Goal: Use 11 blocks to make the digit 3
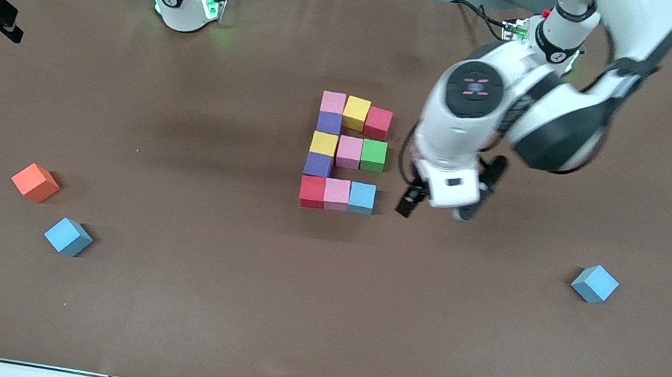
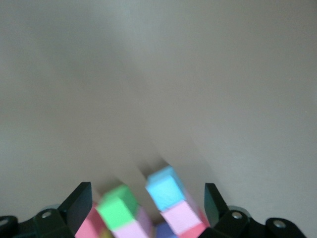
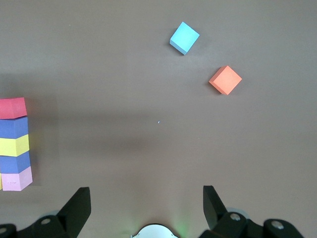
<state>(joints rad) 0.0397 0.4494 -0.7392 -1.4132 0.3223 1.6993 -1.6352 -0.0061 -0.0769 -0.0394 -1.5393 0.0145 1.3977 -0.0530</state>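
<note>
Eleven blocks (image 1: 347, 153) already form the digit 3, so both spread, empty claws, left claw (image 1: 437, 210) beside it and right claw (image 3: 147, 208) waiting, need only stay clear.

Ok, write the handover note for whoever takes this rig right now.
Left gripper: open, holding nothing, over the table beside the figure's light blue block.
Right gripper: open, empty, that arm waits near its base.
Blocks: the eleven sit touching mid-table as the digit 3, three rows of three joined by two purple blocks on the right arm's side.
Spare orange block and two spare blue blocks lie loose, nearer the front camera.
Done: figure looks complete. Left: pull the left arm back.
</note>
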